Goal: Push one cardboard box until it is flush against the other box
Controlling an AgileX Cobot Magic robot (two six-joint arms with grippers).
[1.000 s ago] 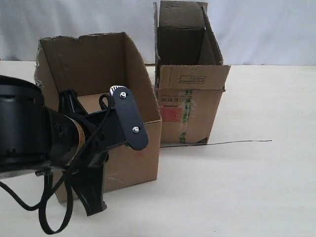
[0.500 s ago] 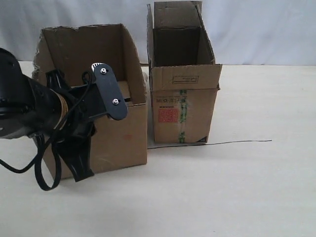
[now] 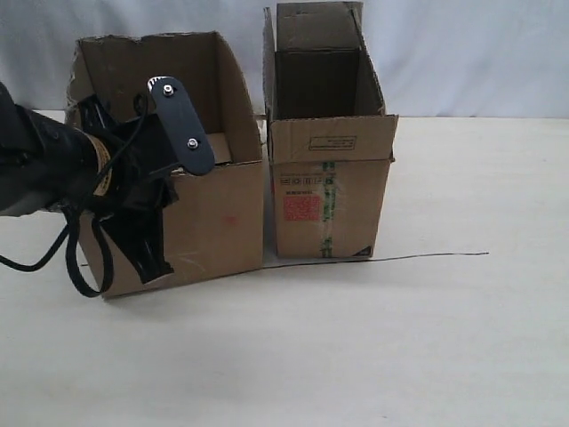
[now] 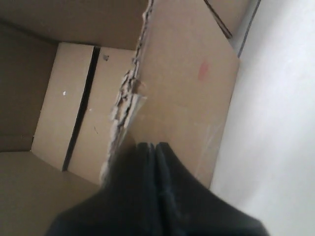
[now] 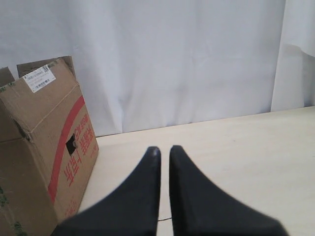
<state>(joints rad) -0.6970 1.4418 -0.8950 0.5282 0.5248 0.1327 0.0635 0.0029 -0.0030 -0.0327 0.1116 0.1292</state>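
Note:
The wide torn-rimmed cardboard box (image 3: 213, 222) stands left of the taller other box (image 3: 329, 196), which carries a red label and green tape. Their facing sides have a narrow gap between them, wider near the top. My left gripper (image 3: 196, 158) is shut and empty, its tips (image 4: 155, 147) pressed at the ragged rim of the wide carton's front wall (image 4: 187, 93). My right gripper (image 5: 161, 150) hovers over bare table with its fingers nearly together and nothing in them. It is beside the other box's red-printed side (image 5: 44, 142) and out of the exterior view.
A thin dark wire (image 3: 418, 256) lies on the pale table (image 3: 400, 347), running right from the tall carton's base. A white curtain (image 3: 471, 53) closes off the back. The left arm's black body and cable loop (image 3: 80, 267) hang by the wide carton's left front corner.
The left arm has moved up and back in the exterior view. The wide carton slid back with it beside the tall carton, and a narrow gap now shows between them.

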